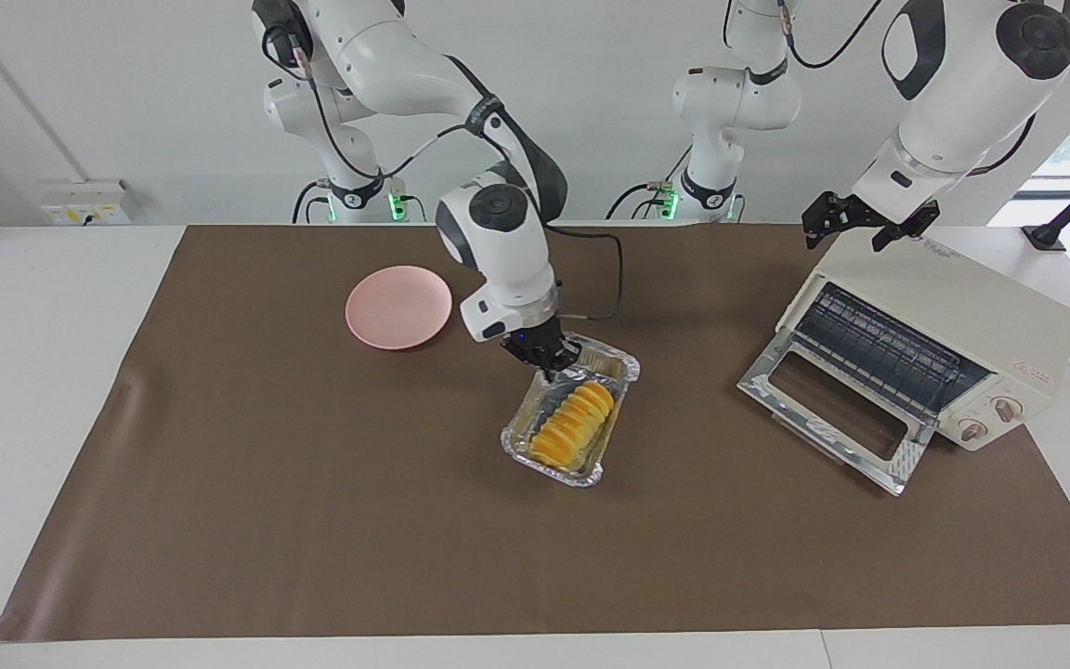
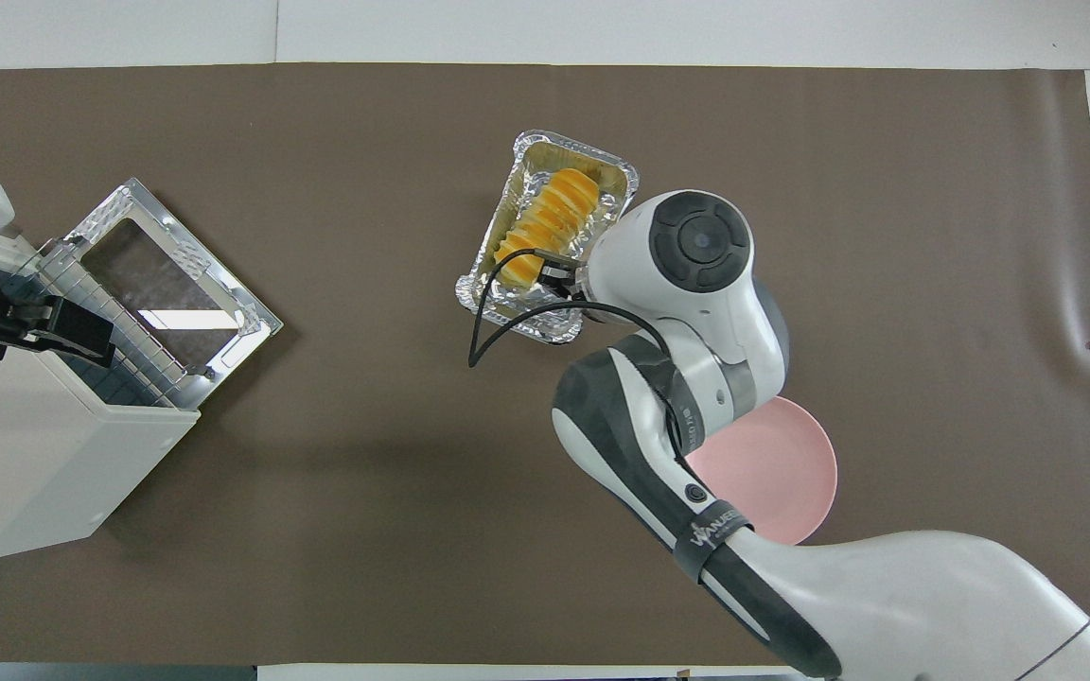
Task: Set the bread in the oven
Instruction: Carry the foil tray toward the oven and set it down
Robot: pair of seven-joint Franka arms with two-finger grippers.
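The yellow-orange ridged bread (image 1: pixel 574 424) lies in a crinkled silver foil tray (image 1: pixel 555 470) held just above the brown mat, mid-table. My right gripper (image 1: pixel 549 362) is shut on the tray's rim at its end nearer the robots. In the overhead view the bread (image 2: pixel 547 223) and tray (image 2: pixel 571 148) show, while the right arm's wrist hides the gripper. The cream-white oven (image 1: pixel 953 316) stands at the left arm's end of the table, its glass door (image 1: pixel 832 409) dropped open and its wire rack showing. My left gripper (image 1: pixel 869 226) is open over the oven's top (image 2: pixel 34 454).
A round pink plate (image 1: pixel 398 307) lies on the mat nearer the robots, toward the right arm's end; in the overhead view the plate (image 2: pixel 786 468) is partly covered by the right arm. The brown mat (image 1: pixel 312 520) covers most of the table.
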